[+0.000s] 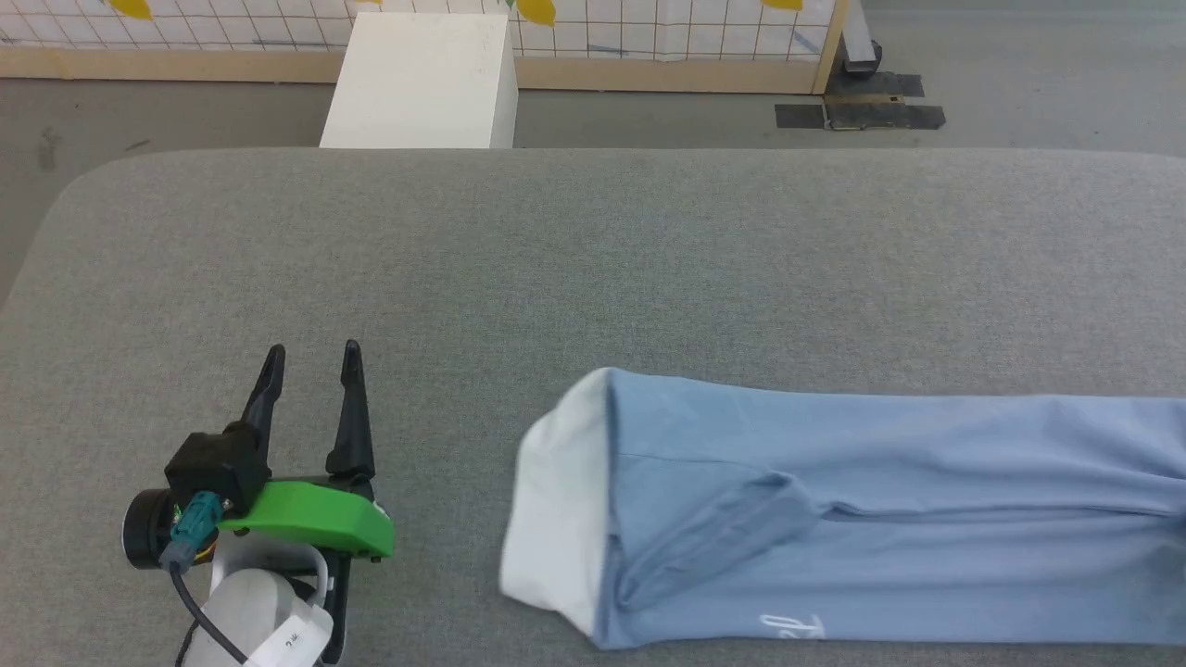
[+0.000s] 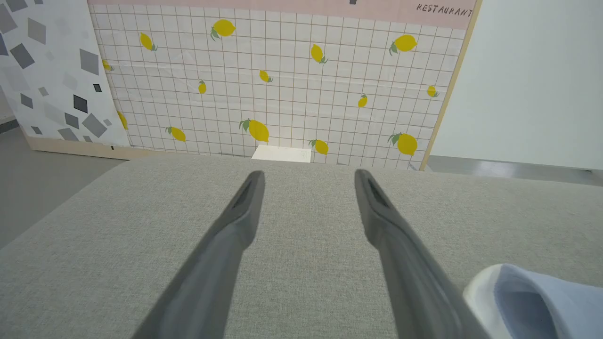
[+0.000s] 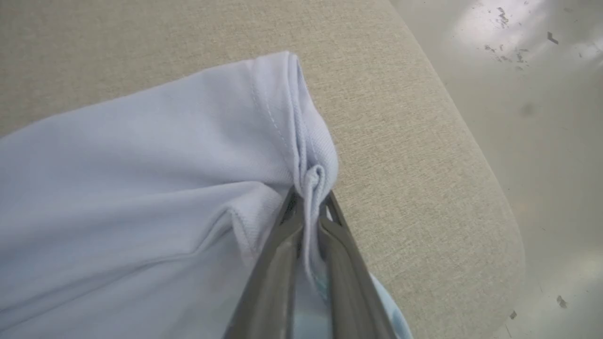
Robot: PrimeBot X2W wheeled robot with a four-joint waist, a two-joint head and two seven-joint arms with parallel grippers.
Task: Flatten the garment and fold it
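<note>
Where it is: the garment (image 1: 834,500) lies as a long folded strip on the gray bench (image 1: 556,259), front right, and runs off the head view's right edge. Its white end faces left.
Left pincer (image 1: 313,350): wide open, holding nothing, off to the side of that white end.
Right pincer (image 3: 311,195): clamped on a bunched bit of stitched hem, near the bench's rounded corner.
Handling: looks light, soft and floppy to me. Nothing to break, but the layers could slide apart.
Where to grab: I'd go for stitched edges or corners and pinch all the layers.
Writing: "RESTAURANT" (image 2: 443,8) is printed above the lemon wall (image 2: 282,70). The shirt's white script (image 1: 792,628) is cut off, so I can't read it.
</note>
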